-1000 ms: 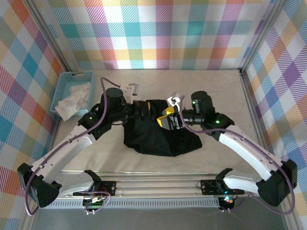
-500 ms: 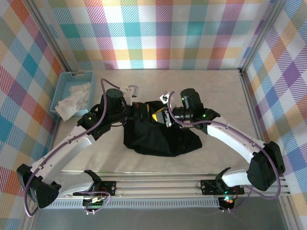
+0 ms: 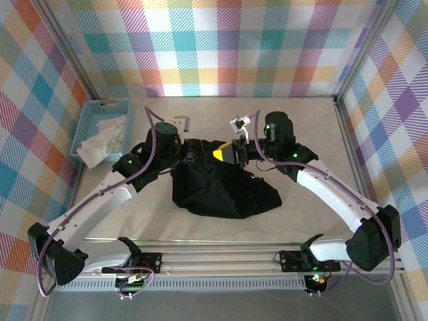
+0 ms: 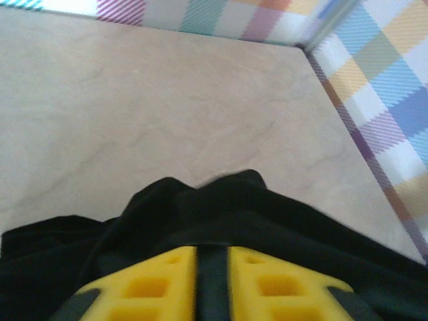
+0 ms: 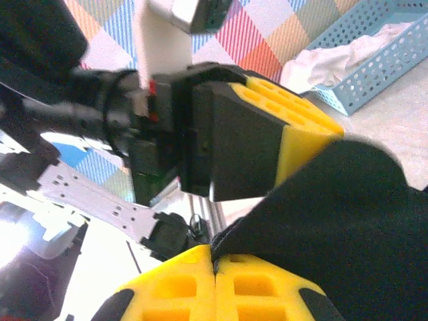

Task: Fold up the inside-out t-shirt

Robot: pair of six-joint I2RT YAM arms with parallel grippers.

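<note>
the t-shirt (image 3: 224,190) lies as a crumpled black heap in the middle of the table (image 3: 301,120), its far edge drawn up toward the two arms that meet above it; no print shows, which suits a shirt that is inside out; the right pincer (image 5: 214,267) is clenched, its yellow pads pressed flat together, and black cloth springs from their seam, so it appears to have a thin fold of the far hem nipped, probably to hold the cloth up while the other arm finds a new hold; the left pincer (image 4: 212,257) sits right against it, nose over the same ridge of fabric; its fingers (image 4: 144,287) stand slightly apart with something dark in the gap, and i cannot tell whether that is cloth gripped or cloth lying loose; the two work so close likely because both seek one edge to spread; the blue basket (image 3: 90,114) with the white cloth (image 3: 103,137) sits well apart at the left; folding proper has not begun.
</note>
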